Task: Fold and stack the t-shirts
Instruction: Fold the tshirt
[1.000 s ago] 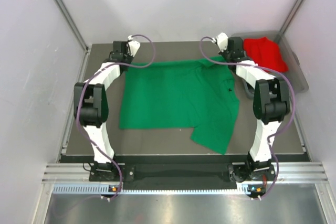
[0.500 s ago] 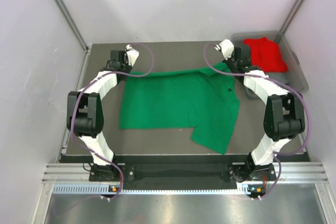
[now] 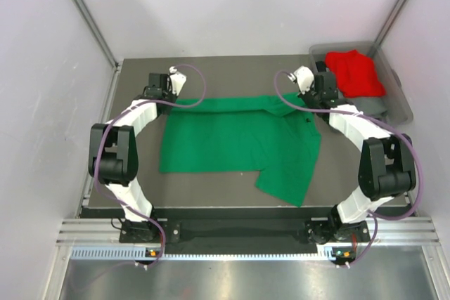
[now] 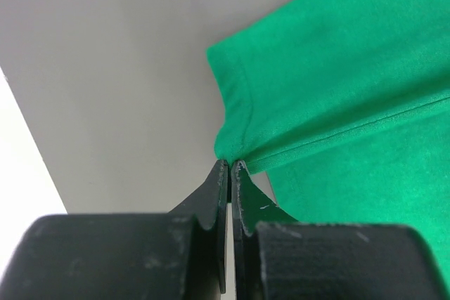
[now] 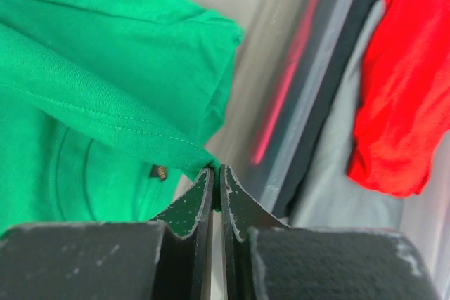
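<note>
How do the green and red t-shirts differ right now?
The green t-shirt lies spread on the table; the red t-shirt sits bunched in the clear bin. The left gripper and right gripper pinch the green one's far edge; nothing touches the red one. Both are plain, unprinted cloth.

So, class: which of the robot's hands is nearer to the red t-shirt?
Right. The right hand pinches the far edge of the green t-shirt just beside the bin holding the red t-shirt; the left hand grips its opposite far corner, much farther away.
</note>
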Robot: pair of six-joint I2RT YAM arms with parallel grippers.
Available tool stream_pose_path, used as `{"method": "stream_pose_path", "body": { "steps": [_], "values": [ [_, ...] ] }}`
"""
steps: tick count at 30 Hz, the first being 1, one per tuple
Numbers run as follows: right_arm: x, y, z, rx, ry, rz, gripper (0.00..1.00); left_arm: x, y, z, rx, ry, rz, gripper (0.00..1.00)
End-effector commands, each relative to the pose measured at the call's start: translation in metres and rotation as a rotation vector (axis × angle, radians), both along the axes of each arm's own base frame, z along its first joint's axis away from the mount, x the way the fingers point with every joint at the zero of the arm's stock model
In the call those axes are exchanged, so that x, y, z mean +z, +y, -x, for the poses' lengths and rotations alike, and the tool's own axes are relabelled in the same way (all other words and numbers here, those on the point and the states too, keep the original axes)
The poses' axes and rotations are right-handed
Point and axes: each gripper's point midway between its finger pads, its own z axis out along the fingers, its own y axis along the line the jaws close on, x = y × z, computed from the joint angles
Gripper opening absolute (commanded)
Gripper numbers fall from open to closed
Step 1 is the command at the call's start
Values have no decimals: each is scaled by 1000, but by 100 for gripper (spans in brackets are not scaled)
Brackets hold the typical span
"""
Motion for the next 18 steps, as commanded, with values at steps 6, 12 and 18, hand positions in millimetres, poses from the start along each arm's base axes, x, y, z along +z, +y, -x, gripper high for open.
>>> {"method": "stream_pose_path", "body": {
  "steps": [6,12,18],
  "values": [
    [19,15,14,30,-32,-73,0,6,0,7,3,-28,13,0],
    [15,20,21,44,-25,-76,0,-1,0,20,1,-6,17,0],
    [9,23,24,52,-3,-85,0,5,4,21,25,1,7,27]
  ]
}}
